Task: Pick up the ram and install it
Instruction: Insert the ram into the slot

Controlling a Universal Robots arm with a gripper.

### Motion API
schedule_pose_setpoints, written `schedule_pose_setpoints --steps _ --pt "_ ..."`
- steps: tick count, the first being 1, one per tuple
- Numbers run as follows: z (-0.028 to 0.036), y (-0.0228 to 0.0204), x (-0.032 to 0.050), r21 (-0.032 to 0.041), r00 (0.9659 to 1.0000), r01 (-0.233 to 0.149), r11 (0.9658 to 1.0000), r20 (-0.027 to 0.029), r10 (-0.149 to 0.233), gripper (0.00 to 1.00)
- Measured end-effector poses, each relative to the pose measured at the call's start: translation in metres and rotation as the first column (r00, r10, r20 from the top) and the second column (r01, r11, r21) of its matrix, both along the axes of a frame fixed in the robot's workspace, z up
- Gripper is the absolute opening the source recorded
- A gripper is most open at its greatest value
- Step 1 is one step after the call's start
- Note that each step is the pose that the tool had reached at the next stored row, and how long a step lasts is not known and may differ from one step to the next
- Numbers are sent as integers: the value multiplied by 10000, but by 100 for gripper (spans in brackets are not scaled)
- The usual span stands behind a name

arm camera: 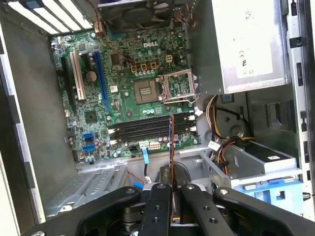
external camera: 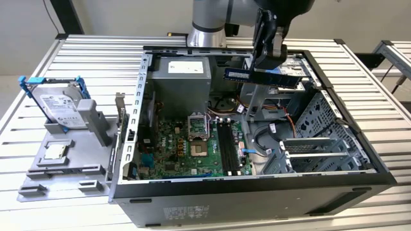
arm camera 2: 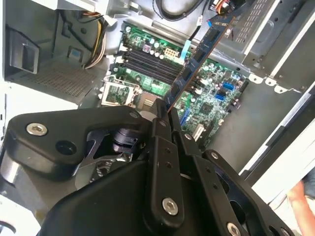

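The ram (external camera: 262, 77) is a long dark blue stick with black chips. My gripper (external camera: 268, 66) is shut on its upper edge and holds it lengthwise over the open computer case (external camera: 378, 166), above the motherboard near the memory slots. The ram (arm camera 2: 202, 54) in the second wrist view slants away from the fingers (arm camera 2: 161, 129) toward the board. Seen edge-on in the first wrist view, the ram (arm camera: 171, 142) hangs over the black memory slots (arm camera: 142, 129), which stand beside the processor socket (arm camera: 146, 91).
A silver hard drive (external camera: 61, 106) in a blue frame and a small square chip (external camera: 57, 151) sit on a grey fixture at the exterior view's left. Inside the case are the power supply (external camera: 183, 72), loose cables (external camera: 257, 132) and a metal drive cage (external camera: 321, 139). A person's arm (arm camera 2: 299, 196) is nearby.
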State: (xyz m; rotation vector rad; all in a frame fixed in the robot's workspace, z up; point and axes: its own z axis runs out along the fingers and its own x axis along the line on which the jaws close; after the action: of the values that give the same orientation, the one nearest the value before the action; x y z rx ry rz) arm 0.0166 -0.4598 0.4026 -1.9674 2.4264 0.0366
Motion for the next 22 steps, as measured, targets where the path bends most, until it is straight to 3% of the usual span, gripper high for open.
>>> schedule_pose_setpoints --steps 5,10,12,17,22 --pt "0 0 0 -1 9973 740 9973 -11 -740 0" --pt "0 0 0 -2 9966 825 9966 -15 -825 0" --pt "0 0 1 -2 9933 1157 9933 -14 -1157 0" --pt "-1 0 0 -1 9789 2044 9789 -14 -2044 0" --pt "-1 0 0 -1 9577 2879 9577 -15 -2879 0"
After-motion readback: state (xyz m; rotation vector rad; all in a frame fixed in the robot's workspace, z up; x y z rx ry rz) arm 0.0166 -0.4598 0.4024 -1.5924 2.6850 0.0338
